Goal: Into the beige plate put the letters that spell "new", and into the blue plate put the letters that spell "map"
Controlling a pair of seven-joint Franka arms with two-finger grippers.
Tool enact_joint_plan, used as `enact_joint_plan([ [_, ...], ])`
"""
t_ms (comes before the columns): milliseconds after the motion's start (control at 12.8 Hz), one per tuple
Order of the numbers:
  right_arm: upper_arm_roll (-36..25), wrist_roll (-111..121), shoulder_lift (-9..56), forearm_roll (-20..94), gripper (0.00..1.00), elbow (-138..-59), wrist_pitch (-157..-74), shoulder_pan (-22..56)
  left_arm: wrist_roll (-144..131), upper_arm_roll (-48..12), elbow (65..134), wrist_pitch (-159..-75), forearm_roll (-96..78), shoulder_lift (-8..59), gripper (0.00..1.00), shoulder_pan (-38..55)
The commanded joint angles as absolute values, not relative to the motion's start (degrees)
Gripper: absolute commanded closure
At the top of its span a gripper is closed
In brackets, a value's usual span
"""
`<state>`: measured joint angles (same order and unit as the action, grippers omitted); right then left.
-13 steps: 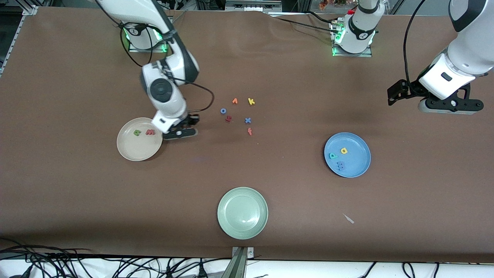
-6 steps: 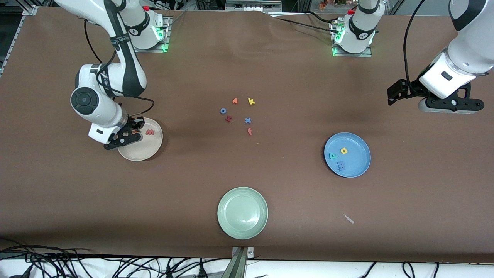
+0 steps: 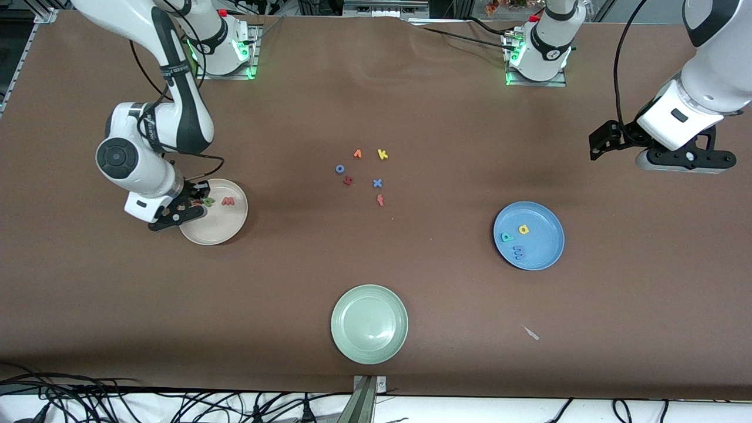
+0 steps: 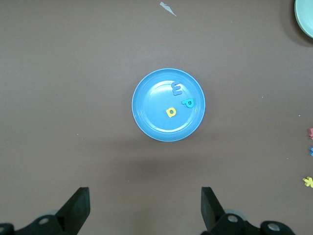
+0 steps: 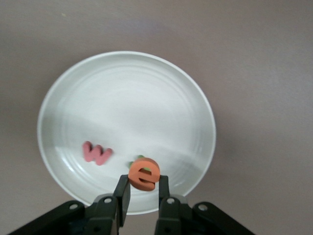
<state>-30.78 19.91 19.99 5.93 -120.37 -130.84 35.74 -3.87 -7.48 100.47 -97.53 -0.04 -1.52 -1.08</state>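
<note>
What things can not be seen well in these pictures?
- Green n: right wrist view, mostly hidden by the orange e held in the right gripper over the beige plate.
- Loose letters: left wrist view, cut off by the picture's edge.
- Pale green plate: left wrist view, cut off at the corner.

Plate with w (image 3: pixel 228 201) and n (image 3: pixel 208 202) in it (image 3: pixel 226 232) sits toward the right arm's end of the tabletop (image 3: pixel 446 305). Right gripper (image 3: pixel 189 205) is over this plate, e (image 5: pixel 144 174) pinched between its fingers (image 5: pixel 122 192), above the n.

Plate with m (image 3: pixel 519 252), a (image 3: pixel 523 230) and p (image 3: pixel 506 237) in it (image 3: pixel 543 258) sits toward the left arm's end. Left gripper (image 3: pixel 684 161) waits above the tabletop near that end, fingers (image 4: pixel 78 208) spread.

Third plate (image 3: pixel 369 324) lies between the two, nearest the front camera.

Loose letters cluster (image 3: pixel 364 173) mid-tabletop, farther from the camera than all the plates.
</note>
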Motion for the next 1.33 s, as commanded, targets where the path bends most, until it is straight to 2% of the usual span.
enact_joint_plan([
  [0, -30.4, 21.5, 19.8, 8.5, 0.65, -120.9, -131.7, 35.7, -2.8, -7.6, 98.5, -96.1, 0.4, -0.5, 0.0, -1.0],
  [468, -30.0, 21.1, 19.4, 8.6, 0.55, -120.7, -131.0, 35.7, -2.7, -7.6, 98.5, -95.2, 0.3, -0.5, 0.0, -1.0],
  [624, -29.8, 20.8, 19.1, 8.6, 0.55, -120.1, -130.1, 35.7, -2.7, -7.6, 98.5, -95.1, 0.2, -0.5, 0.0, -1.0],
  [1248, -30.1, 20.8, 19.6, 9.2, 0.51, -109.7, -118.6, 35.1, -2.7, -7.6, 98.5, -95.0, 0.1, -0.5, 0.0, -1.0],
])
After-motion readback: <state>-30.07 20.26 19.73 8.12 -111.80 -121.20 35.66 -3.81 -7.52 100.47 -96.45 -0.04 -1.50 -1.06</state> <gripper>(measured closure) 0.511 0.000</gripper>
